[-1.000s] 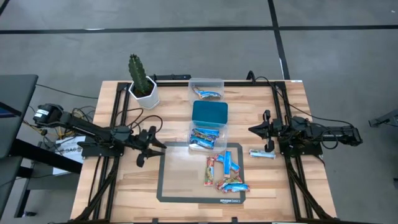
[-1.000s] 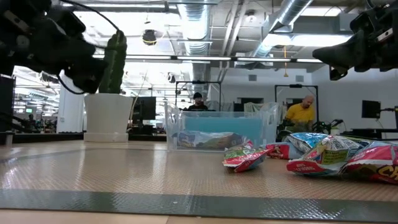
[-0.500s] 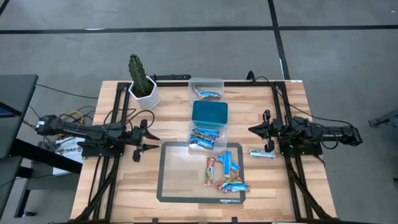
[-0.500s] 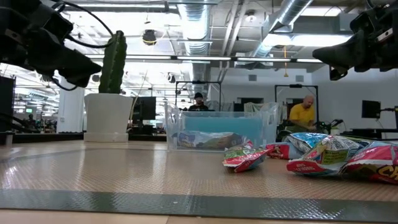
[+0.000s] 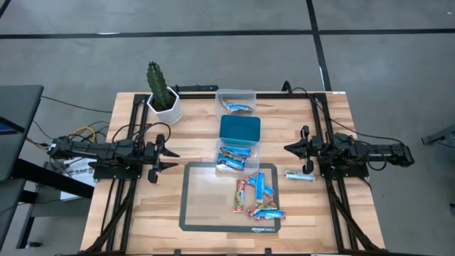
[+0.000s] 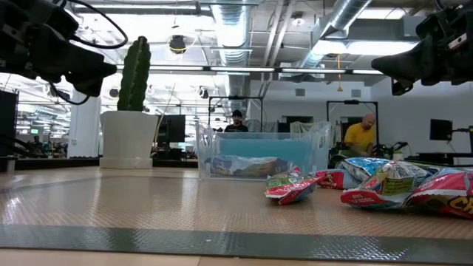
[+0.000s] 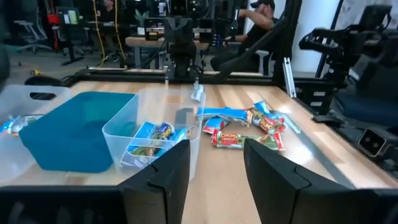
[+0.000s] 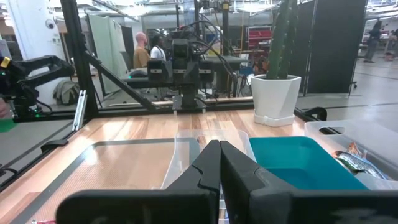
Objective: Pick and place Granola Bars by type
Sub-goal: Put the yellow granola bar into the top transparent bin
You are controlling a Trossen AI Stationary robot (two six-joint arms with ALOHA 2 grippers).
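tubs [image 5: 237,131] in a row — blue granola bars [image 5: 233,157] inside two

Room behind wooden table [image 5: 142,206]: grey floor [image 5: 213,57] w/ dark lines surrounding it; exposed ducts [image 6: 332,22] running overhead; ceiling lights glowing; desks, monitors [image 6: 442,129] standing beyond; two people [image 6: 360,133] sitting further back.

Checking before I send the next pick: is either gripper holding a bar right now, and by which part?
Nothing is held. The left gripper is open and empty at the table's left side; the right gripper is shut on nothing at the right.
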